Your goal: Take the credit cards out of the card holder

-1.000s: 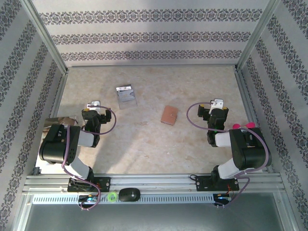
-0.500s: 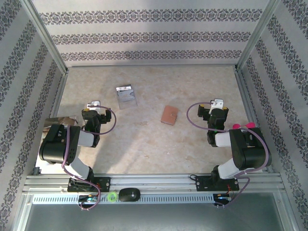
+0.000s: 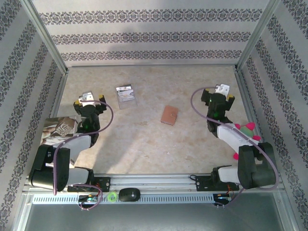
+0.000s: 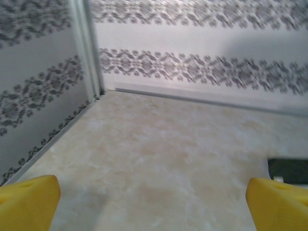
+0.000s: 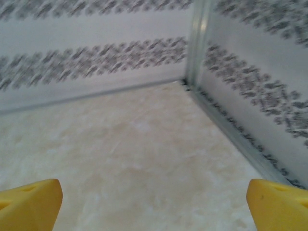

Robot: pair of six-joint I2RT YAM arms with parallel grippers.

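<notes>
My left tool (image 3: 89, 98) has its jaws spread as wide as I see them go and grips nothing. In the left wrist view the tool (image 4: 153, 207) shows a yellow fingertip (image 4: 26, 204) in each bottom corner, with bare counter (image 4: 159, 159) between them. The right tool (image 3: 221, 94) stands the same, jaws wide apart and empty. In its own wrist view the right tool (image 5: 154, 207) has its yellow fingertips (image 5: 276, 204) at the two lower corners, looking at the counter's far right corner, where the patterned walls (image 5: 86, 62) meet.

From above, the card holder (image 3: 169, 115) lies flat on the counter (image 3: 144, 139), a little right of centre. It is closed as far as I can tell, with its tan outside up. It sits at about 8 o'clock from the right tool and between 3 and 4 o'clock from the left one, well apart from both. I see no cards outside it.

A clear plastic case (image 3: 126, 96) lies at about 10 o'clock from the card holder, near the left tool at its 3 o'clock but not touching it. A printed sheet (image 3: 60, 127) rests at the counter's left edge, at 7 o'clock from the left tool.
</notes>
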